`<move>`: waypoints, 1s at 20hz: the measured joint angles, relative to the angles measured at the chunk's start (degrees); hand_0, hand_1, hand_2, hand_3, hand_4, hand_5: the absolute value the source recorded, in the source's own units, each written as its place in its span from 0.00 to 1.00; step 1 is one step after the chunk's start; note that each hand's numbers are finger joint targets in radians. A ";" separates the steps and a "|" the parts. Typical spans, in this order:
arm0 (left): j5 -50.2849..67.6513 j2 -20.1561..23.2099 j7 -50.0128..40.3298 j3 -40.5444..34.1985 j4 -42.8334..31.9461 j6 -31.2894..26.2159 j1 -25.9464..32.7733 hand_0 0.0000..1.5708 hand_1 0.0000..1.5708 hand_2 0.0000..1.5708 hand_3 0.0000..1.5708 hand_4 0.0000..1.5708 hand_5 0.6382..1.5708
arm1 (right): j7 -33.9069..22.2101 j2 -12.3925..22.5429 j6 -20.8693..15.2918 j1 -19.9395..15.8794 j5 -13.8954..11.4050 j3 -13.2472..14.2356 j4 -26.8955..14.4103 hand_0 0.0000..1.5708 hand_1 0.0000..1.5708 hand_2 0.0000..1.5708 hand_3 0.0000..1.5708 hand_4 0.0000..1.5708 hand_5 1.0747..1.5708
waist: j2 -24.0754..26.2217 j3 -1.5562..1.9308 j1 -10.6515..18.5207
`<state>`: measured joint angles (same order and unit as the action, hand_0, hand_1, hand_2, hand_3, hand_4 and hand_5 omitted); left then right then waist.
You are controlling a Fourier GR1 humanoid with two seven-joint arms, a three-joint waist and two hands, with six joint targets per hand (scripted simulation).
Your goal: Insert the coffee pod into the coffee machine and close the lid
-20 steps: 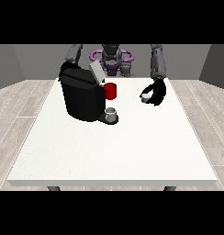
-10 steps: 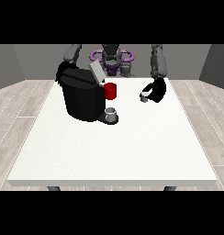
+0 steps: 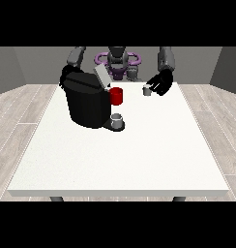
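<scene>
A black coffee machine (image 3: 86,104) stands on the white table (image 3: 120,155) at the left, its grey lid (image 3: 101,76) tilted up and open. A red part (image 3: 117,96) juts from its front, above a small grey cup (image 3: 117,119) on the drip base. The hand at the view's right (image 3: 160,82) is raised above the far right of the table, fingers curled round a small grey coffee pod (image 3: 147,90). The hand at the view's left (image 3: 66,75) rests behind the machine's top and is mostly hidden.
The robot's torso (image 3: 118,62) with a purple ring stands behind the far table edge. The white tabletop stretches wide toward the camera in front of the machine. Grey wood floor surrounds the table.
The hand at the view's right has lifted the pod and carried it leftward, toward the machine. The machine and the other hand have not moved.
</scene>
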<state>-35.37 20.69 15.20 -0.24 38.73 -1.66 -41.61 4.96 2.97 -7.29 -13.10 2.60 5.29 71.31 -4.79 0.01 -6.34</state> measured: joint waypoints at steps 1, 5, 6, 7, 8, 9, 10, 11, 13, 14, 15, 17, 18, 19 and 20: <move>0.16 0.21 -0.09 -0.17 0.26 -0.94 -0.90 0.80 0.80 0.85 0.82 0.36 1.00 | 0.06 -0.45 -0.29 -0.33 -0.17 -0.34 -0.02 0.00 0.00 0.00 0.00 0.31 1.00 | -0.04 0.00 -0.17; 0.55 1.78 -0.42 -1.48 0.51 -3.15 -4.16 0.80 0.80 0.85 0.82 0.36 1.00 | 0.14 -1.44 -0.43 -0.76 -0.30 -1.54 1.03 0.00 0.00 0.00 0.00 0.32 1.00 | -0.65 -0.01 -1.90; 0.55 1.86 -0.58 -1.80 0.52 -3.21 -4.57 0.80 0.80 0.85 0.82 0.36 1.00 | 0.46 -1.68 -0.33 -0.39 -0.39 -1.93 1.30 0.00 0.00 0.00 0.00 0.31 1.00 | -0.73 -0.01 -2.31; 0.61 2.55 -0.30 -2.40 0.05 -3.16 -5.14 0.80 0.80 0.85 0.82 0.36 1.00 | -0.41 -1.65 -0.27 -0.81 -0.51 -2.41 2.49 0.00 0.00 0.00 0.00 0.32 1.00 | -1.21 0.00 -3.20; 0.63 3.05 -0.69 -2.82 -0.06 -3.35 -6.14 0.80 0.80 0.85 0.82 0.35 1.00 | 0.21 -1.88 -0.22 -0.52 -0.86 -2.94 2.83 0.00 0.00 0.00 0.00 0.32 1.00 | -1.57 -0.03 -3.85; 0.66 3.45 -0.93 -3.18 -0.24 -3.65 -6.95 0.81 0.81 0.85 0.82 0.35 1.00 | -0.05 -1.89 -0.01 -0.50 -0.88 -3.26 3.43 0.00 0.00 0.00 0.00 0.33 1.00 | -1.72 -0.02 -4.47; 0.95 4.12 -0.95 -3.72 -0.43 -4.35 -7.68 0.80 0.80 0.85 0.82 0.34 1.00 | -0.35 -1.86 0.37 -0.29 -0.67 -3.47 4.03 0.00 0.00 0.00 0.00 0.33 1.00 | -1.74 -0.02 -4.96; 0.84 3.90 -1.66 -3.57 -0.07 -5.01 -8.38 0.80 0.80 0.84 0.81 0.34 1.00 | -0.51 -1.48 0.46 -0.78 -0.39 -2.92 3.72 0.00 0.00 0.00 0.00 0.31 1.00 | -1.59 -0.01 -4.67; 0.38 4.08 -2.46 -3.76 0.38 -4.51 -10.20 0.68 0.68 0.78 0.78 0.33 1.00 | -1.19 -1.46 0.02 -2.00 -0.65 -2.99 3.88 0.00 0.00 0.00 0.00 0.31 1.00 | -2.23 -0.01 -5.08; 0.41 4.53 -2.72 -4.04 0.51 -4.86 -11.31 0.65 0.65 0.77 0.78 0.32 1.00 | -1.18 -1.23 -0.11 -2.33 -0.76 -2.82 3.92 0.00 0.00 0.00 0.00 0.32 1.00 | -2.55 -0.02 -5.35; 0.43 5.08 -3.10 -4.39 0.41 -5.26 -12.39 0.79 0.79 0.82 0.79 0.33 1.00 | -1.75 -1.07 -0.06 -2.69 -0.90 -3.01 4.27 0.00 0.00 0.00 0.00 0.32 1.00 | -2.76 -0.01 -5.80; 0.86 4.71 -4.54 -5.16 0.20 -5.48 -14.25 0.77 0.77 0.80 0.76 0.32 1.00 | -2.09 -1.61 -1.34 -3.22 -1.27 -3.87 4.62 0.00 0.00 0.00 0.00 0.32 1.00 | -3.37 -0.01 -6.30; 1.04 4.78 -5.46 -5.61 0.15 -5.59 -15.63 0.77 0.77 0.79 0.76 0.31 1.00 | -2.12 -1.59 -1.45 -3.72 -1.49 -3.96 4.56 0.00 0.00 0.00 0.00 0.33 1.00 | -3.92 -0.02 -6.75; 1.13 5.06 -5.90 -5.89 0.14 -5.95 -16.66 0.79 0.79 0.80 0.76 0.30 1.00 | -1.84 -1.53 -1.55 -3.94 -1.53 -3.82 4.52 0.00 0.00 0.00 0.00 0.32 1.00 | -4.34 -0.01 -7.02; 1.14 4.88 -6.58 -6.14 -0.05 -5.75 -17.25 0.80 0.80 0.82 0.78 0.30 1.00 | -2.23 -1.23 -1.31 -4.27 -1.38 -3.70 4.79 0.00 0.00 0.00 0.00 0.35 1.00 | -4.60 0.00 -7.49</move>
<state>-34.23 25.57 8.61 -6.38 38.68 -7.41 -58.87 2.73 1.73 -8.60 -17.37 1.22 1.58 76.09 -9.40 0.01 -13.84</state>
